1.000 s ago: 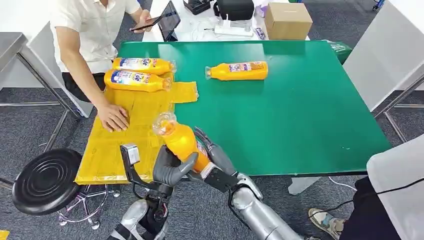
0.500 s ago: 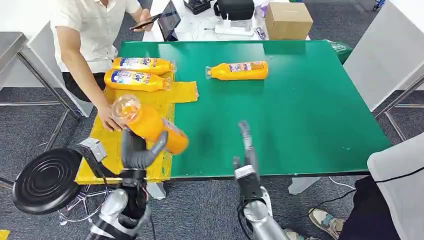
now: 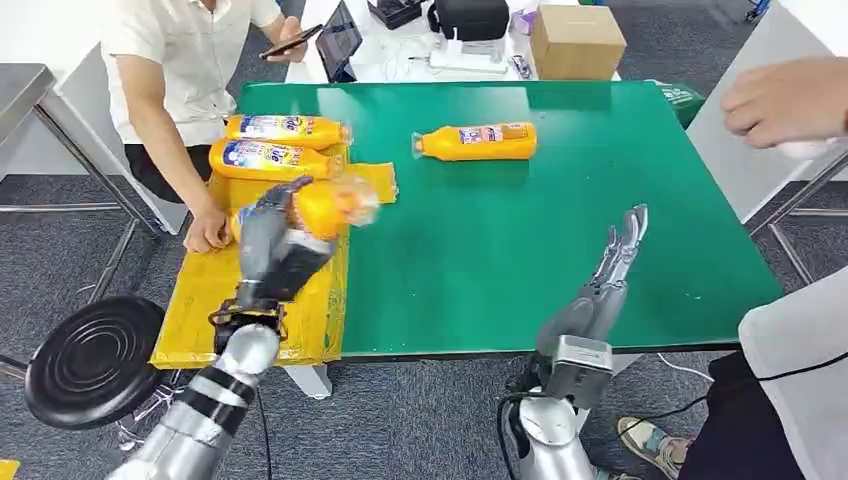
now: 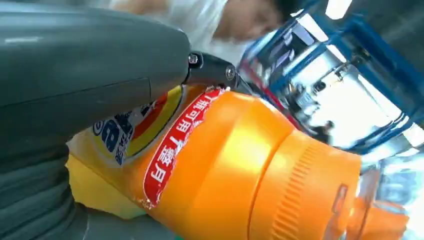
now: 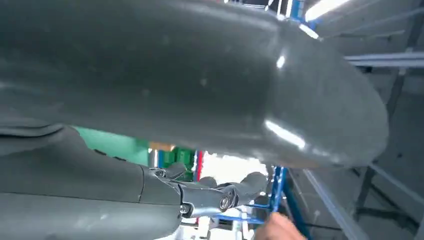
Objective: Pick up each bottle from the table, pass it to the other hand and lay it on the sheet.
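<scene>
Your left hand (image 3: 268, 245) grips an orange bottle (image 3: 325, 205) over the yellow sheet (image 3: 200, 300), near two bottles already lying at the sheet's far end (image 3: 275, 160). Your right hand (image 3: 615, 255) is released, fingers extended above the green table (image 3: 560, 230). One bottle (image 3: 475, 141) lies on the table, well apart.

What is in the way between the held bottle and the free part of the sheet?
Nothing visible. The left hand holds the bottle over the sheet, bare below it. Two laid bottles lie farther back; a person's hand rests at the edge.
</scene>
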{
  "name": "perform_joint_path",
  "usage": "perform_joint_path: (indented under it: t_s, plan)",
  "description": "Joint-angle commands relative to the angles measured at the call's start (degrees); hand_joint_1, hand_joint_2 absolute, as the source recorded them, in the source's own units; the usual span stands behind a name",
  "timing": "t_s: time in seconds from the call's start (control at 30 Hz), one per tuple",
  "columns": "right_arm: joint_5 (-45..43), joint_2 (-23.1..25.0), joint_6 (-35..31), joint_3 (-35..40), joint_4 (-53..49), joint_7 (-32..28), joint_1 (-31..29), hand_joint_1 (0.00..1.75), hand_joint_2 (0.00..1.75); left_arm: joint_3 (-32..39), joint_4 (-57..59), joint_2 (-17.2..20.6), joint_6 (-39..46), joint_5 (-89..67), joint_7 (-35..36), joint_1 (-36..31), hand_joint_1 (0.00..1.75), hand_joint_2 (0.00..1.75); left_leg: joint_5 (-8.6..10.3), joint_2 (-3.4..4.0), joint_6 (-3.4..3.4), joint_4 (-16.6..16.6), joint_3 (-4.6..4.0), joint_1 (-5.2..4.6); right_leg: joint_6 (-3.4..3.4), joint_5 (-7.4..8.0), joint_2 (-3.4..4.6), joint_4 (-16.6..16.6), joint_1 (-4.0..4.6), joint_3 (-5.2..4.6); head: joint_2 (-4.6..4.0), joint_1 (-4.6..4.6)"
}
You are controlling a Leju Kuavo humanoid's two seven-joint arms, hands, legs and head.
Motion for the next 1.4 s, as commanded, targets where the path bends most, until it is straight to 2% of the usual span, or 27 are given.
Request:
perform_joint_path:
  t_s: [0.03,0.07,0.23,0.43,0.47,0.57,0.63,0.7,0.73,0.87,0.93,1.03,1.07,1.2,1.4]
  plan:
    - [-2.2,-0.9,0.0,1.9,4.9,0.2,-3.4,0.0,0.0,-7.3,25.8,-1.3,1.1,-10.8,4.4,-10.3,1.75,1.75,0.0,0.1,-0.08,0.0,0.12,0.07,-0.1,0.03,0.04,0.0,0.08,0.13,0.0,0.02]
    - [-2.2,-0.9,0.0,1.9,4.9,0.2,-3.4,0.0,0.0,-7.3,25.8,-1.3,1.1,-10.8,4.4,-10.3,1.75,1.75,0.0,0.11,-0.06,0.0,0.07,0.05,-0.07,0.03,0.05,0.0,0.06,0.05,0.0,-0.02]
    - [-5.8,-2.3,0.0,6.8,10.3,0.2,-5.0,0.0,0.0,-1.5,39.5,-4.7,-11.7,-10.0,7.1,-14.5,1.75,1.75,-0.01,0.16,-0.08,-0.1,0.19,0.1,-0.1,0.03,0.06,-0.1,0.11,0.16,0.0,0.0]
    - [-7.3,-2.1,1.0,8.4,13.2,0.2,-5.8,0.0,0.0,-2.4,45.4,-3.8,-15.4,-14.1,14.4,-17.2,1.75,1.75,-0.01,0.17,-0.08,0.0,0.1,0.13,-0.1,0.04,0.07,0.0,0.13,0.1,0.0,0.0]
    - [-7.2,-2.0,1.0,8.4,13.3,0.2,-5.8,0.0,0.0,-2.5,45.7,-3.7,-15.6,-14.4,14.9,-17.3,1.66,1.75,-0.02,0.2,-0.11,0.0,0.16,0.17,-0.14,0.05,0.1,-0.1,0.17,0.16,0.0,0.02]
    - [-7.8,-1.9,1.6,8.1,14.5,0.2,-5.6,0.0,0.0,2.2,45.7,-4.6,-19.4,-9.7,13.1,-16.2,1.59,1.75,-0.02,0.19,-0.07,0.0,0.11,0.09,-0.07,0.04,0.13,0.0,0.09,0.09,0.0,0.0]
    - [-7.9,-1.9,1.9,7.9,15.3,0.2,-5.4,0.0,0.0,2.8,45.3,-5.1,-19.0,-9.3,13.1,-15.6,1.5,1.75,-0.03,0.19,-0.09,-0.1,0.18,0.12,-0.1,0.04,0.1,-0.1,0.13,0.18,0.0,0.0]
    - [-8.2,-1.9,2.4,7.6,15.7,0.2,-5.3,0.0,0.0,2.1,45.1,-5.4,-17.6,-10.6,14.3,-15.5,0.31,1.75,-0.03,0.15,-0.09,-0.1,0.23,0.11,-0.11,0.02,0.07,-0.1,0.11,0.23,0.0,0.02]
    - [-8.1,-1.7,2.5,7.5,15.9,0.2,-5.3,0.0,0.0,2.3,44.9,-5.8,-16.3,-10.7,15.3,-15.3,0.05,1.75,-0.03,0.16,-0.07,-0.1,0.2,0.08,-0.09,0.02,0.09,-0.1,0.08,0.19,0.0,-0.02]
    - [-8.1,-1.7,2.5,7.5,15.9,0.2,-5.3,0.0,0.0,2.3,44.9,-5.8,-16.3,-10.7,15.3,-15.3,0.05,1.75,-0.02,0.15,-0.06,-0.1,0.17,0.08,-0.07,0.02,0.09,0.0,0.08,0.16,0.0,0.0]
    - [-8.1,-1.5,2.5,7.3,16.3,0.2,-5.3,0.0,0.0,2.2,44.6,-6.0,-14.6,-11.3,16.2,-15.3,0.0,1.75,-0.04,0.14,-0.09,0.0,0.19,0.12,-0.11,0.01,0.05,0.0,0.12,0.2,0.0,0.0]
    - [-7.9,-1.4,2.6,6.9,16.7,0.2,-5.0,0.0,0.0,3.0,43.9,-6.9,-15.3,-10.5,14.3,-15.0,0.0,1.75,-0.03,0.1,-0.1,-0.1,0.24,0.12,-0.13,0.03,0.02,-0.1,0.13,0.27,0.0,0.0]
    - [-7.9,-1.5,2.6,6.9,16.6,0.2,-4.9,0.0,0.0,2.9,43.4,-7.1,-15.1,-10.6,13.4,-14.8,0.0,0.0,-0.03,0.14,-0.12,-0.1,0.28,0.13,-0.16,0.04,0.05,-0.1,0.14,0.31,0.0,0.0]
    - [-7.8,-2.0,2.6,6.7,15.8,0.2,-4.3,0.0,0.0,4.7,40.3,-8.3,-13.8,-7.9,7.4,-13.4,0.0,0.0,-0.02,0.02,-0.09,0.0,0.17,0.12,-0.12,0.01,-0.06,-0.1,0.13,0.24,0.0,0.0]
    - [-7.8,-2.0,2.6,6.7,15.8,0.2,-4.3,0.0,0.0,4.7,40.3,-8.3,-13.8,-7.9,7.4,-13.4,0.0,0.0,-0.03,0.07,-0.09,0.0,0.15,0.11,-0.1,0.01,0.0,-0.1,0.11,0.18,0.0,0.0]
